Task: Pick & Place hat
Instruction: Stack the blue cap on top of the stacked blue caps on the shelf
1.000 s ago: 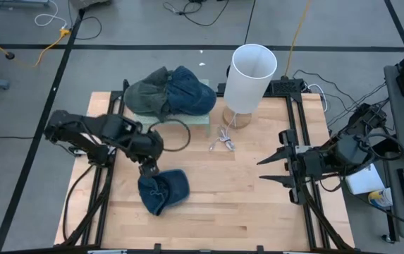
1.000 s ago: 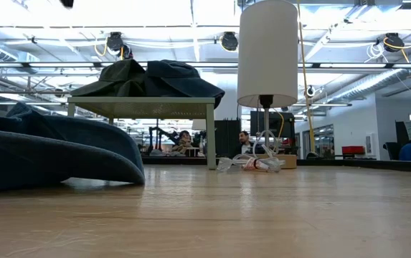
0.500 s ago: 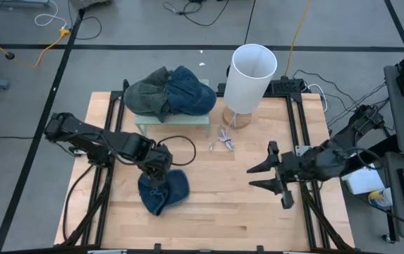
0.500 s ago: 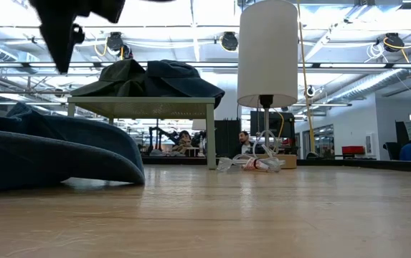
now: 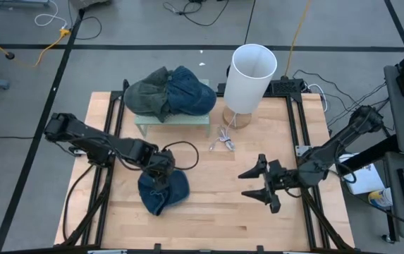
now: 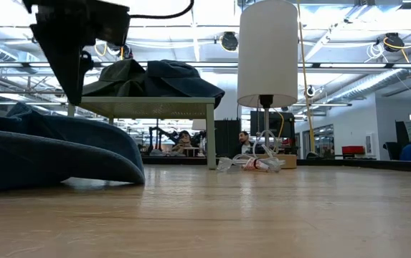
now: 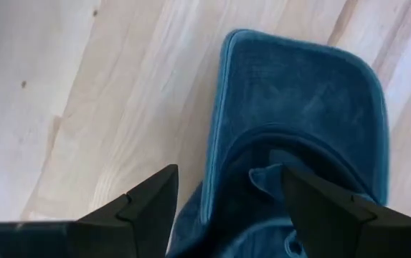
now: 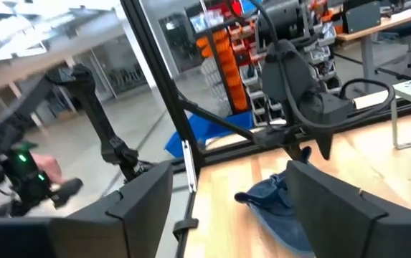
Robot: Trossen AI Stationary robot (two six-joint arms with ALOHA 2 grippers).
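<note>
A blue hat (image 5: 163,192) lies crumpled on the wooden table, left of its middle; it also shows in the left wrist view (image 7: 298,122) and at the left of the low view (image 6: 47,154). My left gripper (image 5: 161,171) points down, close above the hat's far part, open. Its two fingers (image 7: 148,208) stand on either side of the hat's edge without touching it. My right gripper (image 5: 249,185) hovers open and level over the table's right half, pointing toward the hat (image 8: 280,204).
A small green stand (image 5: 173,120) at the back carries a green hat (image 5: 147,95) and a blue hat (image 5: 191,92). A white-shaded lamp (image 5: 251,76) stands to its right, with a cable bundle (image 5: 223,141) in front. Bare wood lies between the grippers and along the near edge.
My left gripper has come down toward the blue hat, which has not moved. My right gripper has come down and gone toward the table's left, rolling about its own axis.
</note>
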